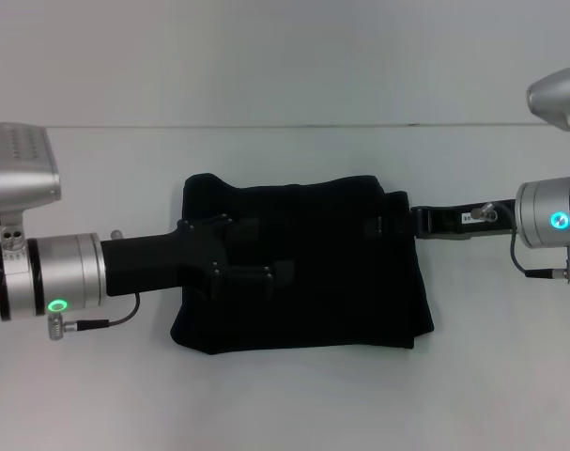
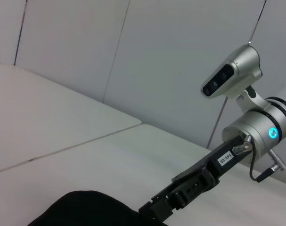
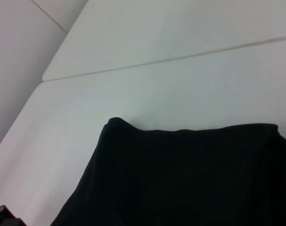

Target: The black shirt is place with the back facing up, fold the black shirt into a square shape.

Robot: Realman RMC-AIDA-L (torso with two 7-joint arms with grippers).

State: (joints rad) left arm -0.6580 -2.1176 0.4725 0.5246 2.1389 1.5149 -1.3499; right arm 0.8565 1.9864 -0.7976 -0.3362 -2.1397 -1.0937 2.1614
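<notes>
The black shirt lies on the white table as a folded, roughly rectangular bundle in the middle of the head view. My left gripper reaches in from the left and hovers over the bundle's left half, open, with one finger toward the far edge and one toward the middle. My right gripper comes in from the right and meets the shirt's far right corner. The left wrist view shows the right gripper touching the edge of the shirt. The right wrist view shows the shirt with the white table and wall beyond.
The white table extends on all sides of the shirt. A seam runs across it at the back, with a pale wall beyond. Both silver arm bodies stand at the table's left and right sides.
</notes>
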